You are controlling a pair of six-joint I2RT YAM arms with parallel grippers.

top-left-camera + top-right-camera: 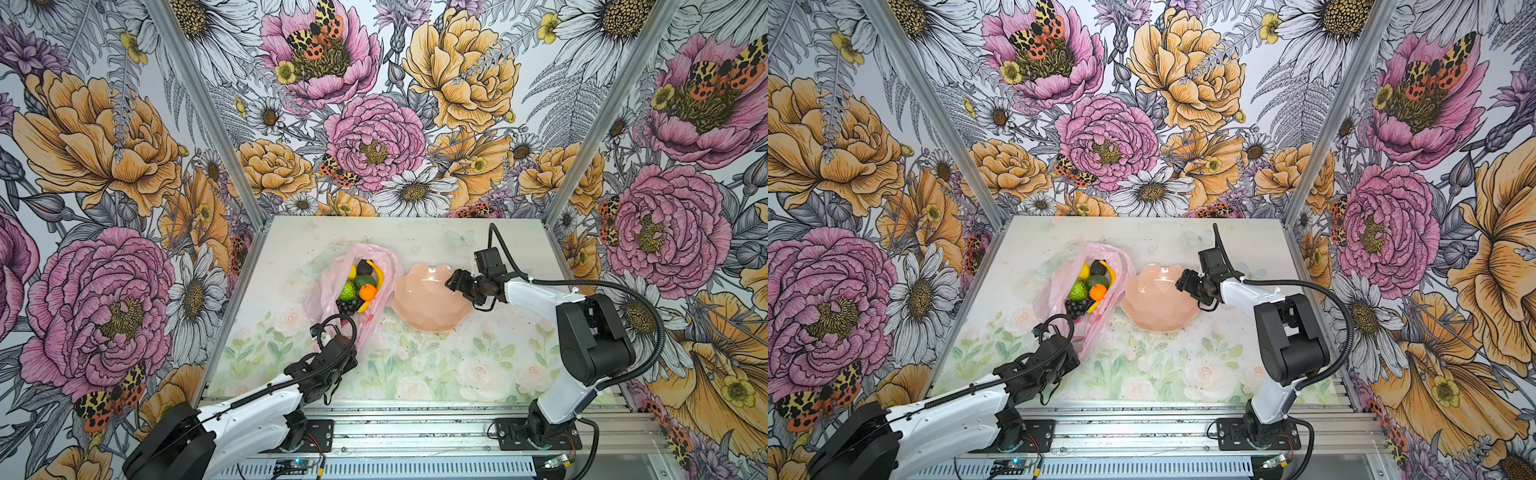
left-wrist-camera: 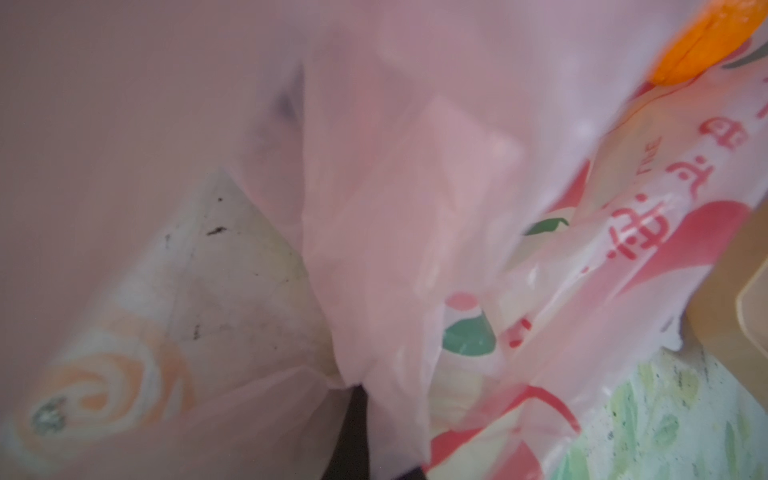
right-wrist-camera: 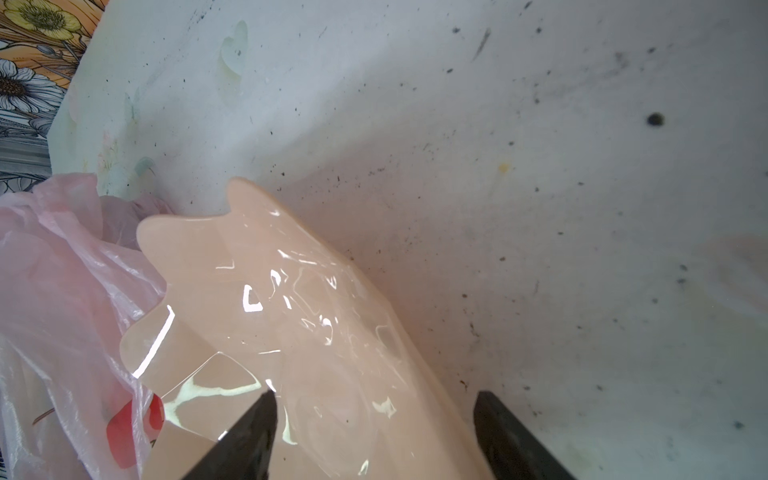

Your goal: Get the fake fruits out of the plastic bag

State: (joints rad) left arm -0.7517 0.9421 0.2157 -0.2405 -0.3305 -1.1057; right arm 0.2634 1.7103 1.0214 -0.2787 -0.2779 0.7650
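The plastic bag (image 1: 322, 297) lies on the worktop (image 1: 457, 365) left of centre in both top views, pink and crumpled, spread open so that the fake fruits (image 1: 1090, 291) show heaped inside it. All of them sit within the bag. A bumpy green lime (image 1: 347, 291) touches the orange (image 1: 368, 293), and the dark green avocado (image 1: 365, 281) lies just behind those two. The lemon (image 1: 352, 272) and the curved banana (image 1: 379, 272) flank a dark brown piece (image 1: 365, 266) at the far end, and the grape bunch (image 1: 347, 306) rests at the near end. Just to the right of the bag stands a peach-coloured scalloped dish (image 1: 428, 309). The left arm (image 1: 257, 405) reaches to the bag's near end, and its wrist view is almost filled with blurred pink film and red print. There the left fingers (image 2: 355, 436) show only as a dark sliver, pressed together. The film gathers to a point right at them, so they seem to be clamped on the bag, though the blur keeps the contact itself from showing clearly. The right fingers (image 3: 249, 440) stand well apart at the dish's right rim, one over the glossy inside and the other over the bare worktop beside it, with the rim passing between them in the wrist view.
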